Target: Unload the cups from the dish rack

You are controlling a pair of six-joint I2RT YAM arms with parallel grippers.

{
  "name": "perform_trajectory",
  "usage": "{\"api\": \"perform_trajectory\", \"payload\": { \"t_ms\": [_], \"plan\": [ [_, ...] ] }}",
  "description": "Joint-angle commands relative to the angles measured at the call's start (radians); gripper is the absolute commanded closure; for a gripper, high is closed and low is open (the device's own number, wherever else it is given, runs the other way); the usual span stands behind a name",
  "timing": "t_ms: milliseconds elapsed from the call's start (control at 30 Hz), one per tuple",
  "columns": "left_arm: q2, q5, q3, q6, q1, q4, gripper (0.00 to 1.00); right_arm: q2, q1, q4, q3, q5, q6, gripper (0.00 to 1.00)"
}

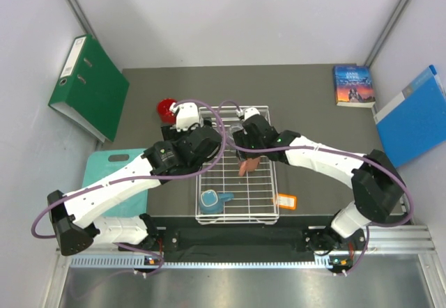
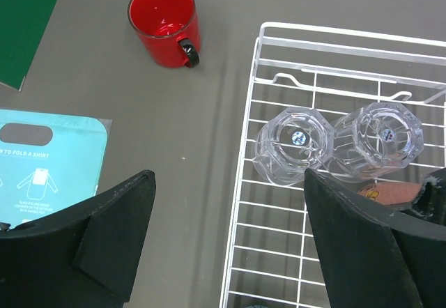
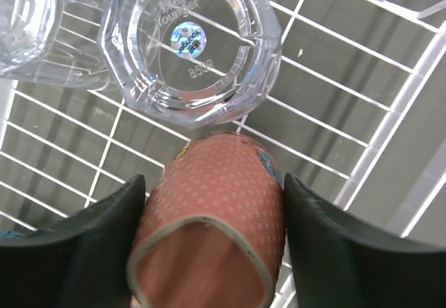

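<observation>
The grey table [image 1: 313, 113] carries dish rack [image 1: 254, 191], red mug [image 1: 166, 108], teal board [image 1: 111, 165] (shirt-folding guide), book [image 1: 353, 85].

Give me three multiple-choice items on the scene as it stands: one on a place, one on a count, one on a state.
1. Where is the red mug?
A. In the dish rack
B. On the table, outside the rack
C. In the left end effector

2. How many clear glass tumblers are in the rack?
A. One
B. Two
C. Three

3. What is the state of the right end effector?
A. Open and empty
B. Shut on the salmon-pink mug
C. Shut on a tumbler

Answers:
1 B, it stands on bare grey surface beyond the wires.
2 B, the left wrist view shows two side by side.
3 B, the right wrist view shows the mug clamped in it.
</observation>
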Motion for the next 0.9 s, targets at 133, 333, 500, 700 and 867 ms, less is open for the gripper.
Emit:
{"api": "perform_trajectory", "payload": {
  "t_ms": [133, 333, 500, 700, 867],
  "plan": [
    [-0.002, 0.003, 0.003, 0.019, 0.001, 0.053, 0.08, -0.064, 0.037, -0.070, -0.020, 0.053, 0.021, 0.70],
    [0.004, 0.010, 0.004, 0.019, 0.001, 0.060, 0.09, -0.081, 0.045, -0.085, -0.038, 0.063, 0.028, 0.80],
    [0.007, 0.017, 0.004, 0.020, 0.001, 0.063, 0.09, -0.097, 0.053, -0.093, -0.038, 0.070, 0.036, 0.65],
    [0.008, 0.023, -0.001, 0.020, 0.001, 0.067, 0.09, -0.100, 0.057, -0.122, -0.026, 0.081, 0.045, 0.26],
    [0.008, 0.028, -0.004, 0.020, 0.003, 0.073, 0.09, -0.113, 0.070, -0.145, -0.009, 0.095, 0.059, 0.08]
  ]
}}
